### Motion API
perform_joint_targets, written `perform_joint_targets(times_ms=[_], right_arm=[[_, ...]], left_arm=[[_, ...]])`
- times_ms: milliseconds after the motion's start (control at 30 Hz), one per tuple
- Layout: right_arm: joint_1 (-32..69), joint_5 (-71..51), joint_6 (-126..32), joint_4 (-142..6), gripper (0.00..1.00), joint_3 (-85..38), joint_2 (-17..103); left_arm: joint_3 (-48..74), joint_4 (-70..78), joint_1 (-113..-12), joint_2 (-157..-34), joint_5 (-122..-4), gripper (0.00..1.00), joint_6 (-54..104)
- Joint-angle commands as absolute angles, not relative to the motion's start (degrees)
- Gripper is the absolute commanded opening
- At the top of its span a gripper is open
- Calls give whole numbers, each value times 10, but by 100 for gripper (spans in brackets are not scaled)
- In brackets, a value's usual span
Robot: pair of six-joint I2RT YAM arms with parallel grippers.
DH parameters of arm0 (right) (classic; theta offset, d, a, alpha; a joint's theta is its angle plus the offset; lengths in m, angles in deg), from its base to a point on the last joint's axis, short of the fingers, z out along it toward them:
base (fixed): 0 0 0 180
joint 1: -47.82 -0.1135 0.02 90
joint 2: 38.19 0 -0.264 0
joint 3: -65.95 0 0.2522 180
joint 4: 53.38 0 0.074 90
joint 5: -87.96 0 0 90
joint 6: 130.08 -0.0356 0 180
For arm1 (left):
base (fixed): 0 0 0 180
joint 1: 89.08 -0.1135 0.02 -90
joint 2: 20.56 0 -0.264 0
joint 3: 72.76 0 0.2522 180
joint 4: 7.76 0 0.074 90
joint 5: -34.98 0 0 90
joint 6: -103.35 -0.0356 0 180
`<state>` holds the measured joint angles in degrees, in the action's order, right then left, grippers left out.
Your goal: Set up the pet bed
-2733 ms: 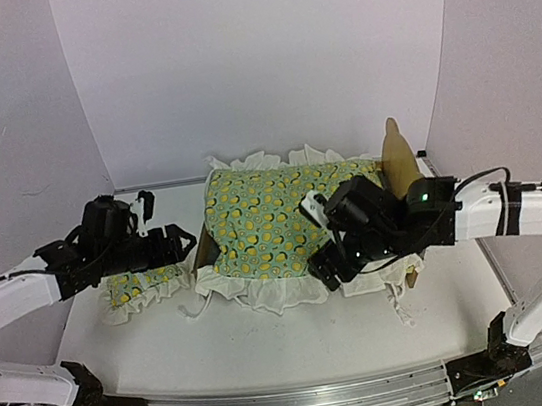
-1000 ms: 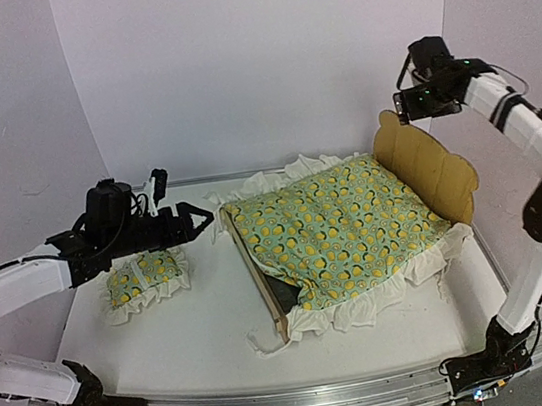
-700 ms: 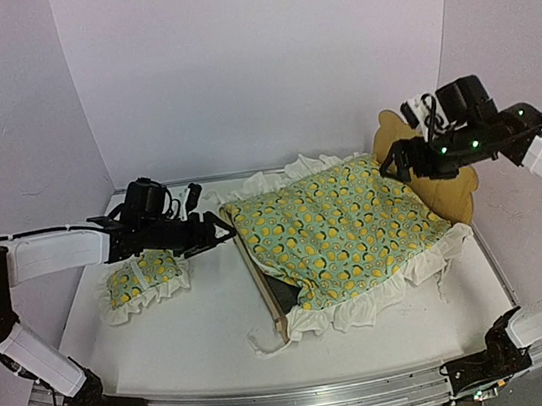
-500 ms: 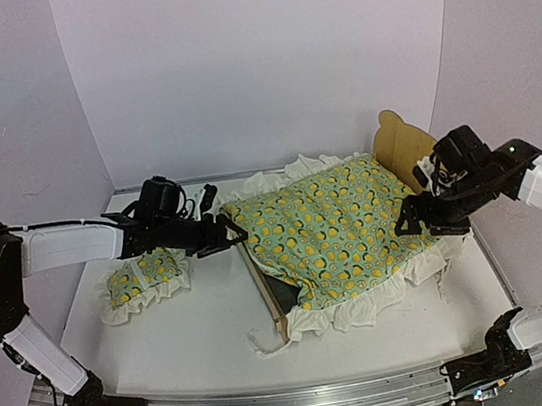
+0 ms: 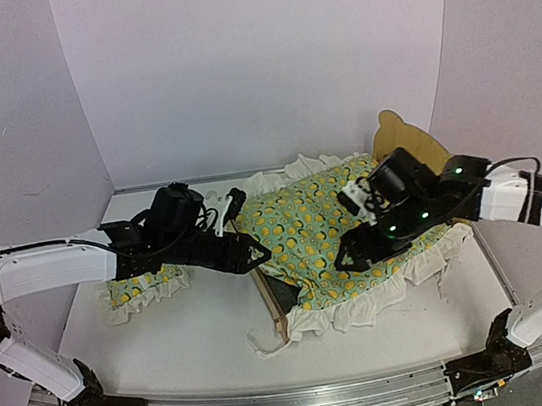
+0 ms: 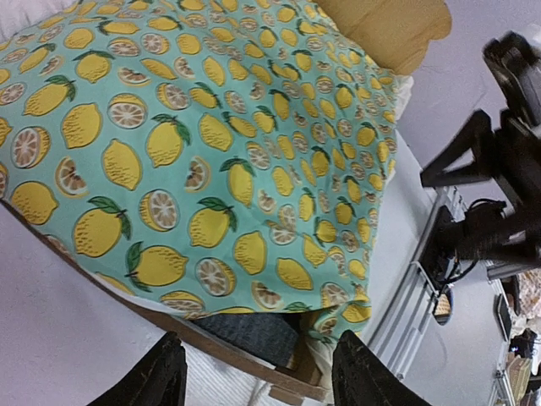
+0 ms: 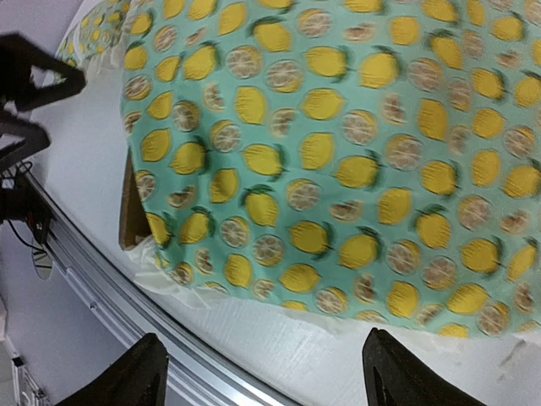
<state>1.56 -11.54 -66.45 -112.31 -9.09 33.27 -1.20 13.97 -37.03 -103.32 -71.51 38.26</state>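
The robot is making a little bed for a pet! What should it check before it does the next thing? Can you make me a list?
1. Hands free: ok. The left gripper and right gripper are both open and empty, above the quilt.
2. Quilt covers the whole pet bed: not ok. The dark grey base peeks out at the foot corner.
3. Pillow on the bed: not ok. It lies on the table, left of the bed.
4. Headboard upright: ok.
5. Bed sitting flat on the table: ok.
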Motion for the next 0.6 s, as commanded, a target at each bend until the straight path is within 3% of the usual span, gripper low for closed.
perform_joint_targets(times_ms=[0,200,367,400,467,567], right_arm=[[-96,24,-666,-1014,75,-154,426],[-185,202,-622,-1054,61,-273,587],[-192,253,-621,-1072,44,-300,635],[-190,258,-622,-1073,39,-299,636],[-178,239,-628,-1074,3,-290,623],[-142,142,-624,-1031,0,-250,590]], left_arm=[[-3,145,-377,-1013,-651,57,383],[-43,138,-385,-952,-625,54,393],[-82,107,-384,-930,-692,47,389],[-92,96,-383,-926,-702,46,386],[-112,66,-380,-914,-718,47,371],[-142,9,-374,-907,-720,52,326]])
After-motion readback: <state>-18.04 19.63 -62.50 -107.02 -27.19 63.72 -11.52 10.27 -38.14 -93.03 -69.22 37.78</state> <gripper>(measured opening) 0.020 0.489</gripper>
